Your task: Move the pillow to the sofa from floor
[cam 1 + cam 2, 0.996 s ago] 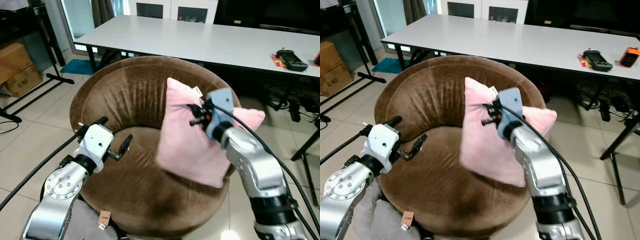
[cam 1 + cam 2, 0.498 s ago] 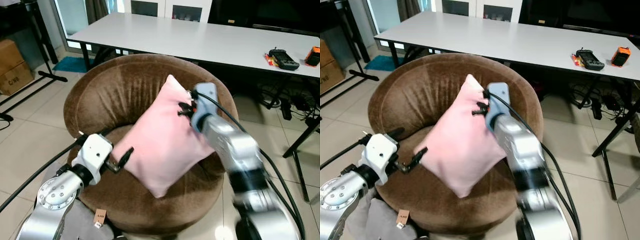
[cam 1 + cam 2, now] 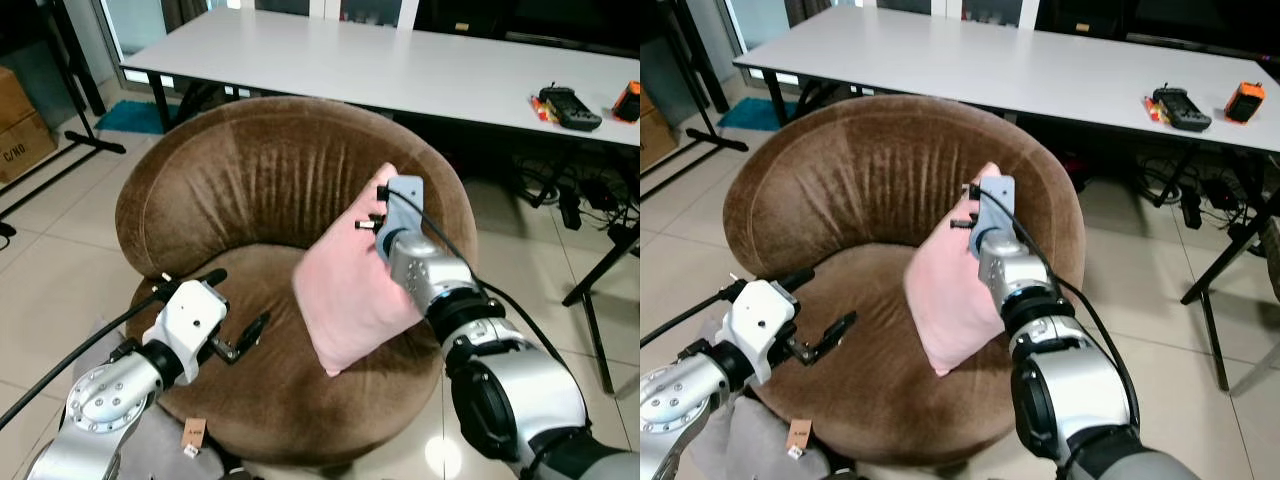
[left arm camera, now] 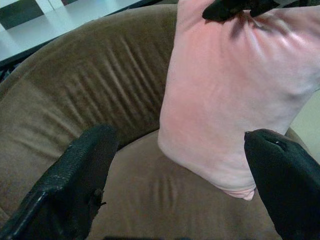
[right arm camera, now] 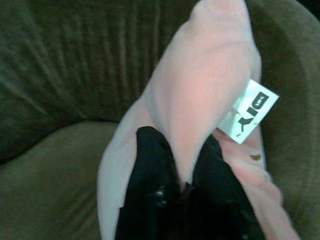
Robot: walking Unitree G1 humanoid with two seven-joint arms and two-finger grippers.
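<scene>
We cannot read the small tag [image 5: 248, 114] on the pillow [image 3: 350, 300]; the cardboard box [image 3: 20, 125] at the left frame edge is cut off.

Soft matt pink pillow [image 3: 350, 295] on ribbed (velvety) brown sofa [image 3: 250, 190].

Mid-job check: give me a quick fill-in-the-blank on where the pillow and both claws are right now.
1. The right claw is shut on the ____ pillow.
2. The pillow hangs over the brown ____.
3. The left claw is ____, holding nothing.
4. A white ____ is sewn to the pillow's edge.

Missing words: pink; sofa; open; tag
</scene>
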